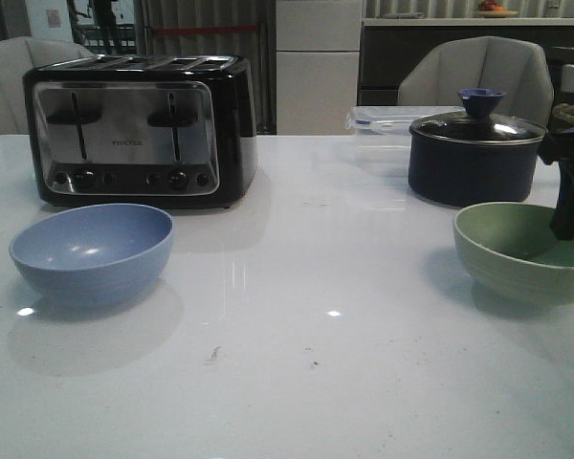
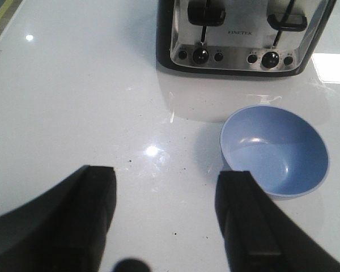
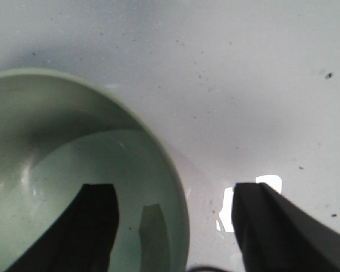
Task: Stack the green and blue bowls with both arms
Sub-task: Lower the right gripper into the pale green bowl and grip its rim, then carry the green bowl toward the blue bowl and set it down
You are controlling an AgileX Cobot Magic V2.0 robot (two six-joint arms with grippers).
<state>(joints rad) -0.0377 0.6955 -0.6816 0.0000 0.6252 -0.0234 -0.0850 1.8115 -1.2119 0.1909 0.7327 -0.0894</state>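
The pale blue bowl point(image 1: 91, 251) stands upright on the white table at the front left, before the toaster. The pale green bowl point(image 1: 515, 253) stands upright at the right edge of the front view. My right gripper point(image 3: 174, 195) is open and straddles the green bowl's point(image 3: 56, 141) rim, one finger inside and one outside. In the front view a dark finger point(image 1: 571, 206) reaches down into that bowl. My left gripper point(image 2: 167, 187) is open and empty above the table, out of the front view. The blue bowl point(image 2: 275, 150) lies just beyond its one finger.
A black and chrome four-slot toaster point(image 1: 139, 129) stands at the back left, also in the left wrist view point(image 2: 243, 34). A dark navy lidded pot point(image 1: 474, 153) stands behind the green bowl, with a clear plastic container point(image 1: 383, 120) beside it. Chairs stand behind the table.
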